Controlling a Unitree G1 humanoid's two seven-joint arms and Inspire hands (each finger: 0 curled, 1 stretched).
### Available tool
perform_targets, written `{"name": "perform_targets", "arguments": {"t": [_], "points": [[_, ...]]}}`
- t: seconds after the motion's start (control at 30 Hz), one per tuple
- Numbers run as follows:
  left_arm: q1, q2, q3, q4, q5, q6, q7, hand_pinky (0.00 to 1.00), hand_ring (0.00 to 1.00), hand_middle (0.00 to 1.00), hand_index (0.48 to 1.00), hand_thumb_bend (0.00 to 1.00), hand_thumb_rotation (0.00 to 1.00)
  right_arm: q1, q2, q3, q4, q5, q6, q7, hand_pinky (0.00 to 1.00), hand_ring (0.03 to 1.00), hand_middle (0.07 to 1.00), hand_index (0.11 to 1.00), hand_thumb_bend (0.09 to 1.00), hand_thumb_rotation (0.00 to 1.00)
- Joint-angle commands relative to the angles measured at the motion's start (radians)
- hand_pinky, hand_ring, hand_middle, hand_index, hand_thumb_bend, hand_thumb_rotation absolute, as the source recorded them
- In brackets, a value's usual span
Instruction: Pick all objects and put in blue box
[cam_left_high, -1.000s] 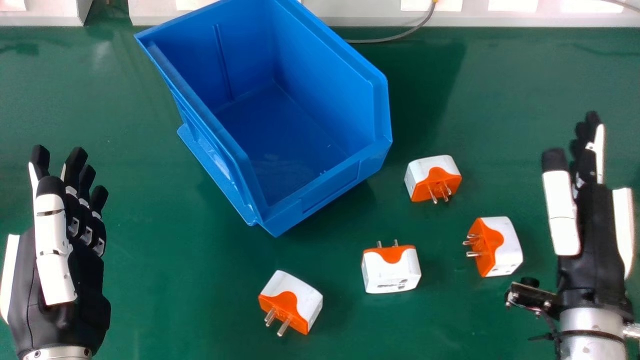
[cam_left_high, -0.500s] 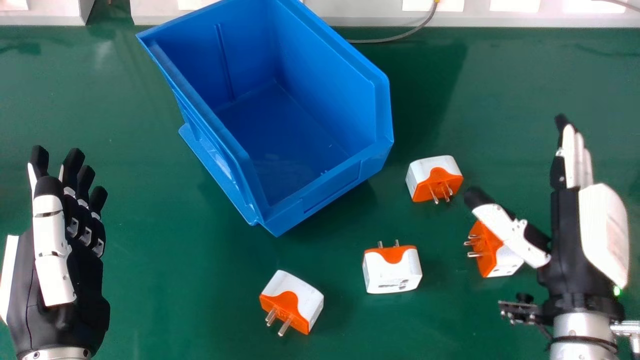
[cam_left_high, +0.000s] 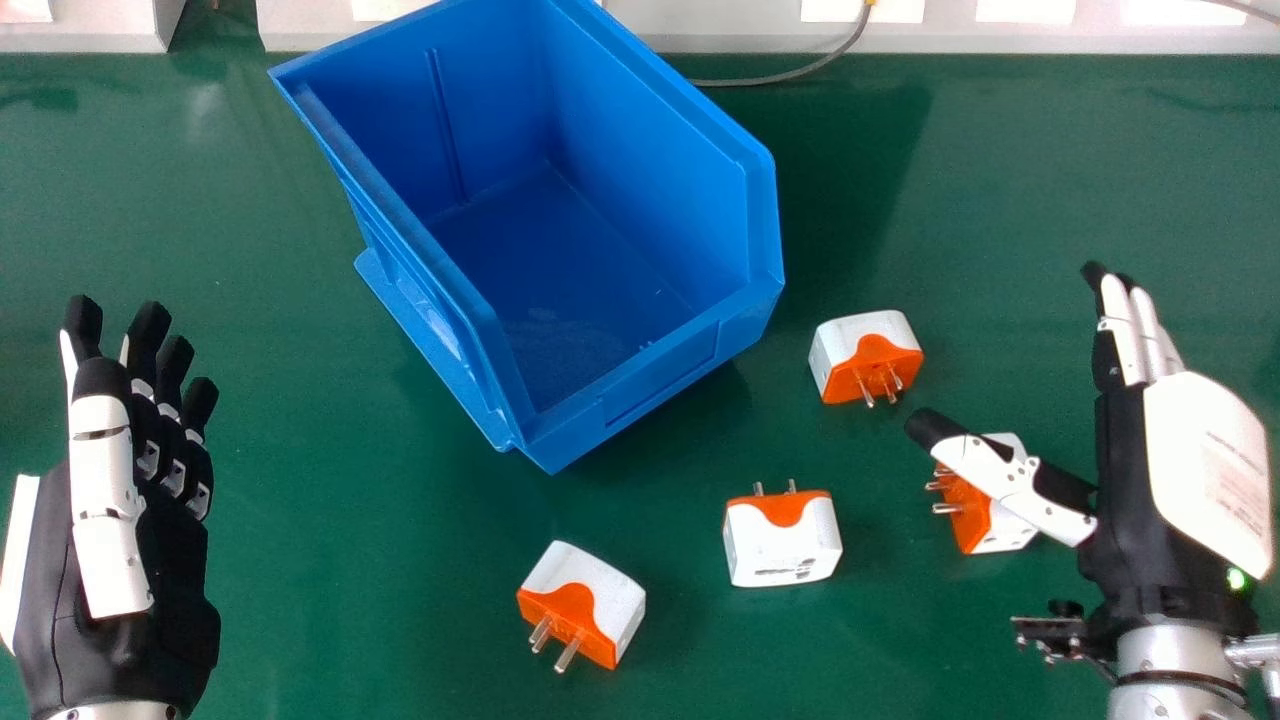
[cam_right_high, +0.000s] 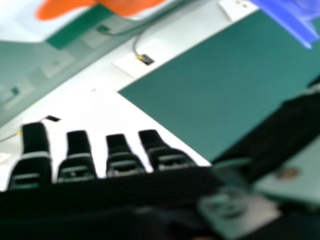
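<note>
My right hand (cam_left_high: 1140, 470) is open at the head view's right, its thumb stretched left over a white and orange plug adapter (cam_left_high: 975, 510) and partly covering it. In the right hand view, my right hand (cam_right_high: 120, 160) shows straight fingers. At the far left my left hand (cam_left_high: 110, 500) stays open and holds nothing. Three more adapters lie on the green table: one (cam_left_high: 850, 345) right of the box, one (cam_left_high: 785, 545) in the middle, one (cam_left_high: 600, 600) lower left of that. The blue box (cam_left_high: 650, 400) stands upright with nothing inside.
The green table (cam_left_high: 300, 560) carries everything. A grey cable (cam_left_high: 800, 72) runs onto its far edge, where white panels (cam_left_high: 720, 28) stand behind the blue box.
My right hand has turned so its white back shows, and its thumb has swung out left over the nearest adapter. The left hand, box and adapters stay in place.
</note>
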Motion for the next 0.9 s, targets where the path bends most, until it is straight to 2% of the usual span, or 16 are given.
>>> {"name": "perform_targets", "arguments": {"t": [0.0,0.13,0.3,0.53,0.7,0.77,0.87], "points": [[0.006,0.007,0.004,-0.03,0.002,-0.007,0.003,1.0,1.0,0.99,0.991,0.37,0.98,-0.002,-0.02,0.009,-0.007,-0.016,0.018,-0.011,0.79,0.906,0.939,0.928,0.745,0.81],[0.009,0.006,0.003,-0.033,0.01,-0.009,0.008,1.0,1.0,0.99,0.99,0.36,1.0,-0.013,-0.036,0.037,0.033,-0.051,0.063,-0.023,0.78,0.893,0.932,0.914,0.74,0.77],[0.013,0.008,0.003,-0.033,0.002,-0.004,0.004,1.0,1.0,0.99,0.994,0.36,1.0,-0.034,-0.049,0.074,0.093,-0.093,0.133,-0.032,0.75,0.869,0.91,0.882,0.745,0.72],[0.021,0.004,-0.001,-0.041,-0.001,-0.004,0.003,1.0,1.0,1.0,0.997,0.36,1.0,-0.068,-0.067,0.118,0.144,-0.128,0.246,-0.002,0.73,0.853,0.892,0.867,0.745,0.65],[0.023,0.005,-0.003,-0.038,-0.019,-0.003,-0.013,1.0,1.0,1.0,1.0,0.36,0.99,-0.096,-0.083,0.141,0.153,-0.134,0.332,0.058,0.73,0.855,0.895,0.871,0.742,0.63],[0.022,0.003,-0.003,-0.035,-0.023,-0.001,-0.015,1.0,1.0,1.0,1.0,0.36,0.99,-0.108,-0.094,0.144,0.159,-0.126,0.348,0.077,0.72,0.857,0.898,0.872,0.742,0.62],[0.02,0.0,-0.005,-0.033,-0.03,0.002,-0.016,1.0,1.0,1.0,1.0,0.4,0.95,-0.133,-0.11,0.151,0.174,-0.124,0.385,0.119,0.75,0.874,0.913,0.881,0.738,0.66]]}}
